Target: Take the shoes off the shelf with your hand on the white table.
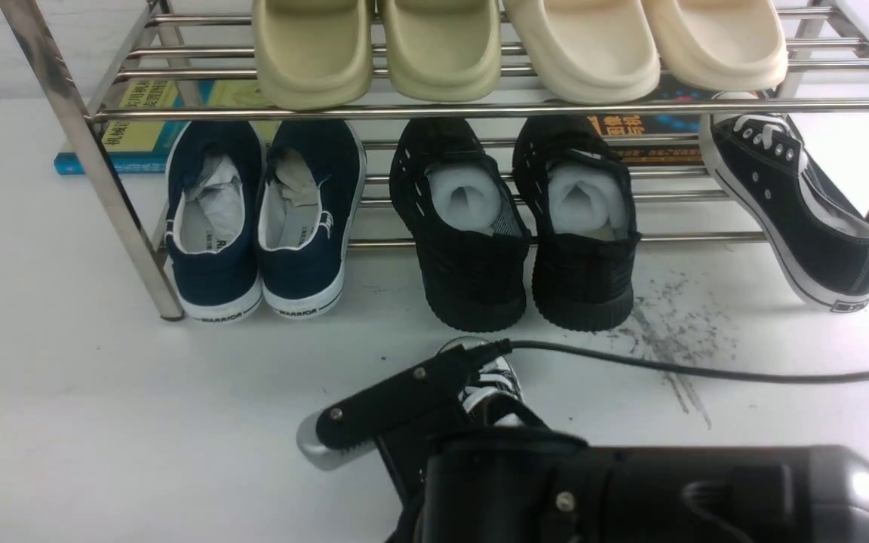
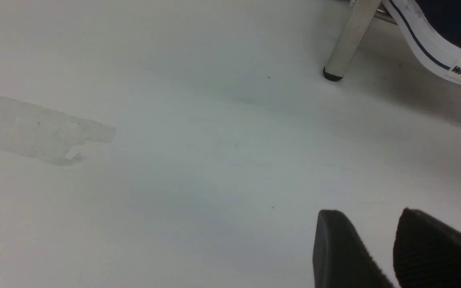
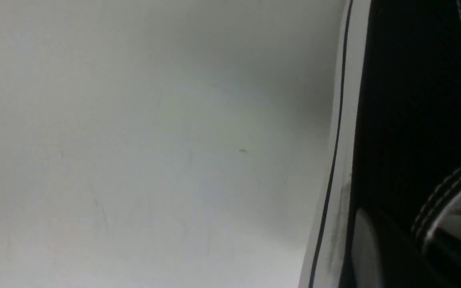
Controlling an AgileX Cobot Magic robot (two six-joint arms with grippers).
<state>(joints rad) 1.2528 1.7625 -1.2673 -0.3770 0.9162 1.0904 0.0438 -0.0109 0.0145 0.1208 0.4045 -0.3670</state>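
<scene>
One black canvas sneaker with white laces leans tilted against the right end of the silver shelf, its heel down on the white table. The other shoe is in front of the shelf, mostly hidden behind my right arm. Only its laces and toe cap show. My right gripper is shut on that shoe's side wall; the right wrist view shows its black canvas and white sole edge close up. My left gripper hangs open over bare table with nothing between its fingers.
Navy WARRIOR shoes and all-black perforated shoes sit on the lower tier, and slippers on the top. Books lie behind. A black cable crosses dark scuff streaks. A shelf leg stands ahead of my left gripper.
</scene>
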